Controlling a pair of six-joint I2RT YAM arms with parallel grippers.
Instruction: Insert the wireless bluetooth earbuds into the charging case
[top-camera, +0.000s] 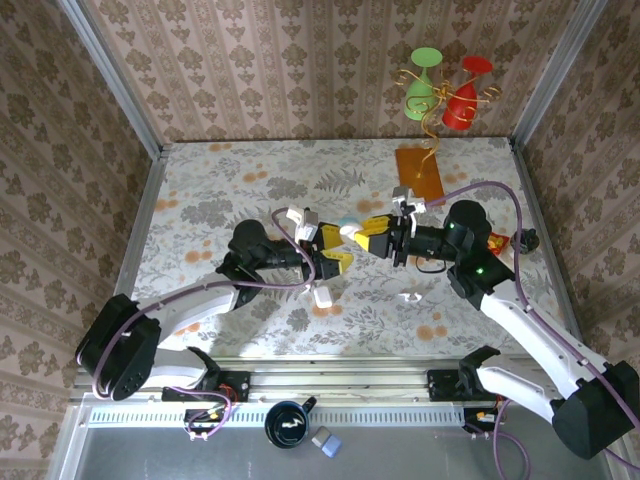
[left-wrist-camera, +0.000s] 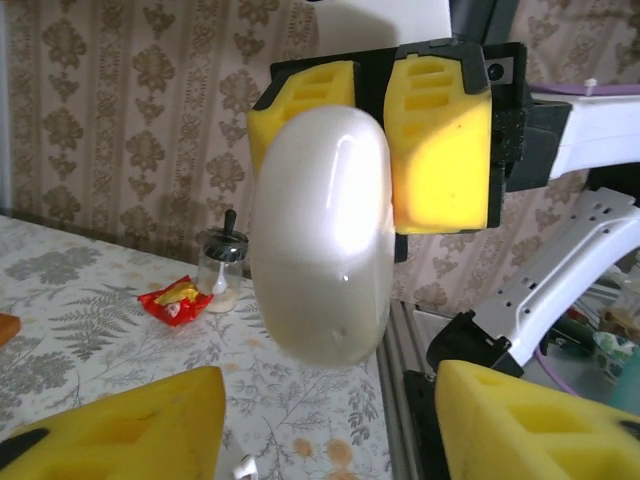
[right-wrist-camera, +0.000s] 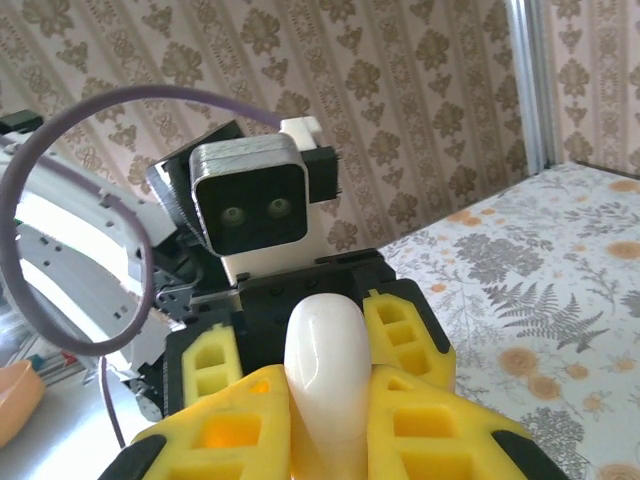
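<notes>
My right gripper (top-camera: 356, 234) (right-wrist-camera: 330, 445) is shut on a smooth white oval charging case (top-camera: 347, 236) (right-wrist-camera: 324, 365), held in the air over the middle of the table. Its lid is closed. In the left wrist view the case (left-wrist-camera: 320, 235) hangs between the right gripper's yellow fingers (left-wrist-camera: 440, 150). My left gripper (top-camera: 338, 263) (left-wrist-camera: 328, 430) faces it, open, with its fingers (right-wrist-camera: 213, 362) still short of the case and not pressing on it. A tiny white earbud (top-camera: 408, 296) lies on the table. Below the left gripper is another small white piece (top-camera: 322, 296) (left-wrist-camera: 245, 468).
A red snack packet (left-wrist-camera: 178, 300) (top-camera: 497, 241) and a small glass jar (left-wrist-camera: 220, 270) sit at the right side of the table. An orange card (top-camera: 418, 172) lies at the back, under green and red glass ornaments (top-camera: 445, 90). Patterned walls enclose the table; a metal rail (top-camera: 330, 378) runs along the near edge.
</notes>
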